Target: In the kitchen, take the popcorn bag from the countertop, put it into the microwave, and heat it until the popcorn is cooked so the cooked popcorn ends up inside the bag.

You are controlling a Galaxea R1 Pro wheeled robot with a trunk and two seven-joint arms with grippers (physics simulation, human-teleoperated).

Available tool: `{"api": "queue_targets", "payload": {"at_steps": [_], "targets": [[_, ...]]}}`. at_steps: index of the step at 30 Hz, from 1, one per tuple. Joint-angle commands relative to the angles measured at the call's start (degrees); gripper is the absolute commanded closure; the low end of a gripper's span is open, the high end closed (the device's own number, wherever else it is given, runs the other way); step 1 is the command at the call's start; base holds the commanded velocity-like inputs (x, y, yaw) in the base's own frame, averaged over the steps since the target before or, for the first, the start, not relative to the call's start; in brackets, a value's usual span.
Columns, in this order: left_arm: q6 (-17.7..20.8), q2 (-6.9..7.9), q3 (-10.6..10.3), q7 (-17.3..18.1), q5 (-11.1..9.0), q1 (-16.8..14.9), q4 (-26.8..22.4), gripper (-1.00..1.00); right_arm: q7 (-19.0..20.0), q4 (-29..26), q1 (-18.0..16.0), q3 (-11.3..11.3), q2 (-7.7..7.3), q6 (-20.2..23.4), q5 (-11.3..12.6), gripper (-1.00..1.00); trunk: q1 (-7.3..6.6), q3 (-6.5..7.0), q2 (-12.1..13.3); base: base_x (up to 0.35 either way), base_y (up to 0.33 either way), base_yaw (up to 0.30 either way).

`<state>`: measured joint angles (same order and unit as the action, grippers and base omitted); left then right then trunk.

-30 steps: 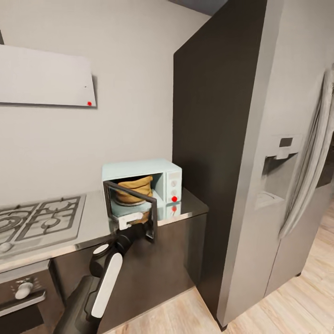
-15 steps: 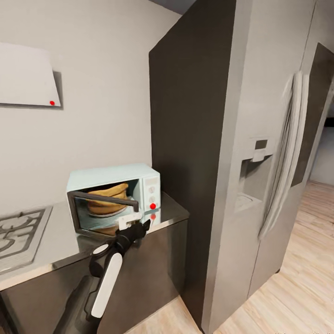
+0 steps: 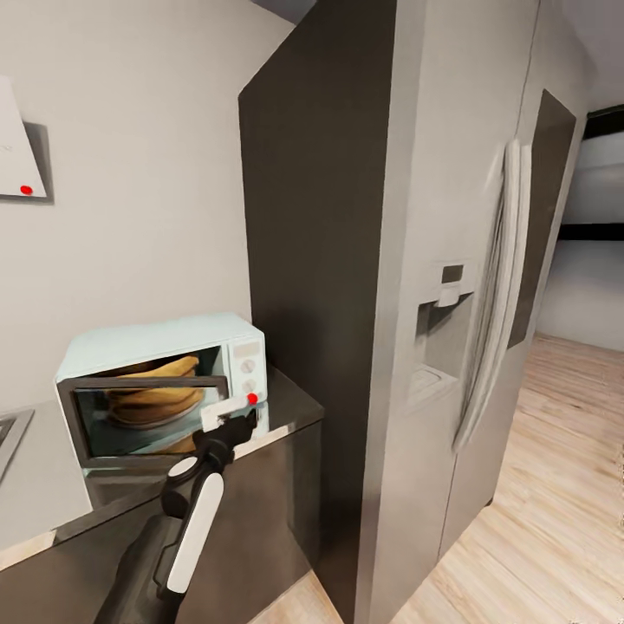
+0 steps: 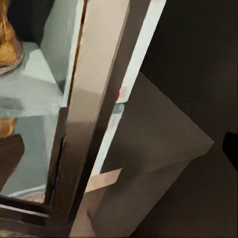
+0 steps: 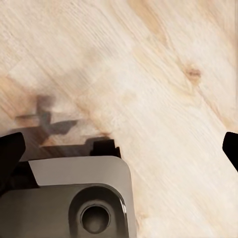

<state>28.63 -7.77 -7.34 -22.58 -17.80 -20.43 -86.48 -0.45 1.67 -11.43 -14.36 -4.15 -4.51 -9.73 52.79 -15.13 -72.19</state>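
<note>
Head view: our left gripper at microwave door's free edge, door nearly closed, popcorn bag inside behind glass; we can't tell finger spread. Risk, we judge: push glances off edge, door stays unlatched, no heating. Red light by knobs.

Left wrist view: door edge close up, gap to cavity open, bag on turntable. Risk: fingers jam in gap.

Right wrist view: our right gripper over wooden floor, fingertips wide apart, holding nothing.
</note>
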Motion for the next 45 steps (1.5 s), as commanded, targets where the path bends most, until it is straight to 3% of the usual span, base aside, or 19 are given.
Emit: {"api": "queue_targets", "payload": {"at_steps": [1, 9, 15, 35, 39, 45], "targets": [[0.12, 0.02, -0.06, -2.25, -0.56, -0.04, -0.03, -1.00, -0.01, 0.18, -0.08, -0.49, -0.05, -0.32, -0.58, -1.00, 0.00, -0.07, -0.05, 0.003, 0.000, -0.033], [0.19, 0.12, -0.12, -10.87, -0.40, -0.04, 0.00, -1.00, 0.01, 0.18, -0.08, -0.49, -0.07, -0.24, -0.62, -1.00, 0.00, -0.06, -0.05, 0.000, 0.000, -0.004], [0.20, 1.44, -0.49, -11.17, -0.40, -0.04, 0.08, -1.00, 0.00, 0.18, -0.08, -0.41, -0.07, -0.24, -0.64, -1.00, 0.00, -0.06, -0.05, 0.186, 0.000, 0.000], [0.11, 1.71, -0.17, -11.28, -0.31, -0.04, 0.25, -1.00, 0.01, 0.18, -0.08, -0.41, -0.21, -0.24, -0.72, -1.00, 0.00, -0.06, -0.05, 0.291, 0.000, 0.000], [0.03, 2.90, -0.07, -12.26, -0.31, -0.04, 0.19, -1.00, 0.01, 0.18, -0.08, -0.37, -0.28, -0.24, -0.73, -1.00, 0.00, -0.06, -0.05, 0.251, 0.000, 0.000], [0.00, 2.99, -0.31, -12.62, -0.53, -0.04, 0.08, -1.00, 0.01, 0.18, -0.08, -0.32, -0.25, -0.24, -0.81, -1.00, 0.00, -0.06, -0.05, 0.101, 0.000, 0.000]]}}
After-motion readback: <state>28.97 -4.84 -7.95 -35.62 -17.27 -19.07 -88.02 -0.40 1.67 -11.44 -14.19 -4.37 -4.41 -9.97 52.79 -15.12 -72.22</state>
